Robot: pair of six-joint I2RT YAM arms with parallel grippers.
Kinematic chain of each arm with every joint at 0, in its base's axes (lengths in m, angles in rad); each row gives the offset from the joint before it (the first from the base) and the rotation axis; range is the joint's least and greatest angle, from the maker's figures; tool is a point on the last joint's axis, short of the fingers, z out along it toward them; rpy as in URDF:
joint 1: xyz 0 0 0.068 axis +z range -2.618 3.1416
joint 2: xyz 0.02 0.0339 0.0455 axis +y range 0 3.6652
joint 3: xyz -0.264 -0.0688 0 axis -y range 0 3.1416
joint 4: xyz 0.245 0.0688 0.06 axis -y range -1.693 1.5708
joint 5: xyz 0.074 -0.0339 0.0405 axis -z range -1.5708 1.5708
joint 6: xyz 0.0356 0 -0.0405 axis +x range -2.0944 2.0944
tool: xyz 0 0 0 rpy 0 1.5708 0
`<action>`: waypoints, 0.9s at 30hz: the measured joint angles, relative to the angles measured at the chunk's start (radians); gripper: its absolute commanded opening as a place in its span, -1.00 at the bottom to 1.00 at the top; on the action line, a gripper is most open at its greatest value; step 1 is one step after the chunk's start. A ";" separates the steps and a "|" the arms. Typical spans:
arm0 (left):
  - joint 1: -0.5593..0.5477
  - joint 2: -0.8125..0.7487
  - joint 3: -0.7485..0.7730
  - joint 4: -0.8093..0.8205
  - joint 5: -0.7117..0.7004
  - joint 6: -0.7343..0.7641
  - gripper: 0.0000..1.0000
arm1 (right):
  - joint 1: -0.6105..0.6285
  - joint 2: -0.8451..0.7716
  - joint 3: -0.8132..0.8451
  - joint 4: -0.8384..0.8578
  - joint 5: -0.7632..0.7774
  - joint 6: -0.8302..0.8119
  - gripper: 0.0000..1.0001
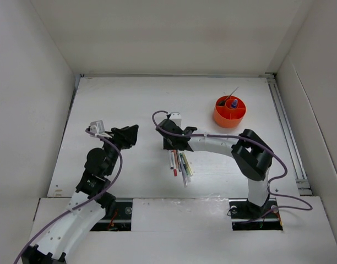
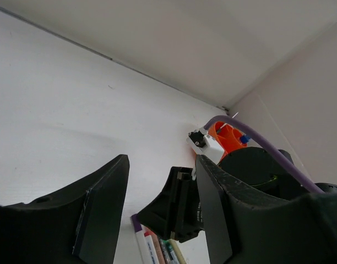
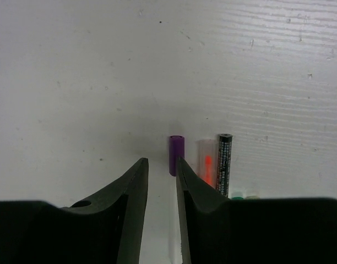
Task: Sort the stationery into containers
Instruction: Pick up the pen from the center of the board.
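Several pens (image 1: 179, 163), red, white, green and dark, lie side by side on the table in front of the right arm. My right gripper (image 1: 171, 144) is low over their far ends. In the right wrist view it (image 3: 161, 162) is narrowly open around the white body of a purple-capped pen (image 3: 176, 155). A clear pen with an orange core (image 3: 207, 163) and a dark pen (image 3: 223, 164) lie just right of it. My left gripper (image 1: 130, 136) is open and empty to the left of the pens. The orange holder (image 1: 222, 115) stands at the back right and holds the blue-capped bottle (image 1: 234, 103) and a thin dark pen.
White walls enclose the table on three sides, and a metal rail (image 1: 287, 132) runs along the right edge. In the left wrist view the right gripper's black body (image 2: 182, 203) is close ahead, with the pens (image 2: 157, 247) below it and the holder (image 2: 224, 137) behind.
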 measured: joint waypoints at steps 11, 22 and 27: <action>0.000 0.078 0.000 -0.010 0.026 0.000 -0.04 | 0.000 0.060 0.011 -0.016 -0.014 0.005 -0.34; 0.000 0.048 0.000 -0.009 0.030 0.001 -0.01 | 0.000 0.097 0.044 -0.029 -0.006 0.012 -0.67; 0.000 0.048 0.000 -0.009 0.031 0.001 -0.01 | 0.000 0.097 0.048 -0.034 -0.006 0.019 -1.00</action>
